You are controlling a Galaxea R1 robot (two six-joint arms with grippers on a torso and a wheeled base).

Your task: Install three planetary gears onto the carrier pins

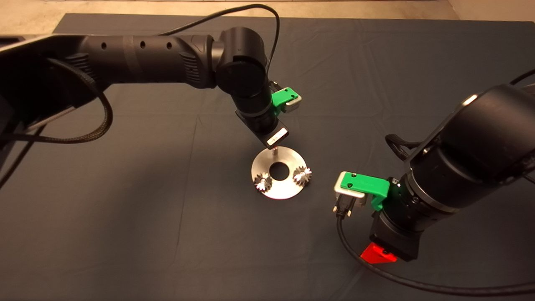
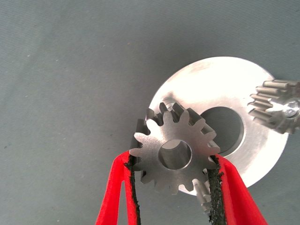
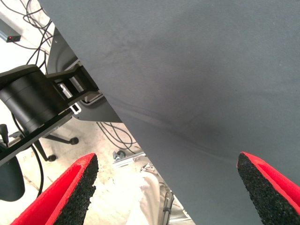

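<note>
Left wrist view: left gripper (image 2: 174, 180) clamps the third gear (image 2: 174, 152) above the disc (image 2: 262, 159), whose two other gears (image 1: 263, 182) are seated; next, align bore over the free pin (image 1: 274, 152).

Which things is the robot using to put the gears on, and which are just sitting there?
In the job:
left gripper, holding the third gear over the disc
two gears already on their pins
bare pin

Just there:
right gripper, open, off to the side
dark mat
cables
</note>
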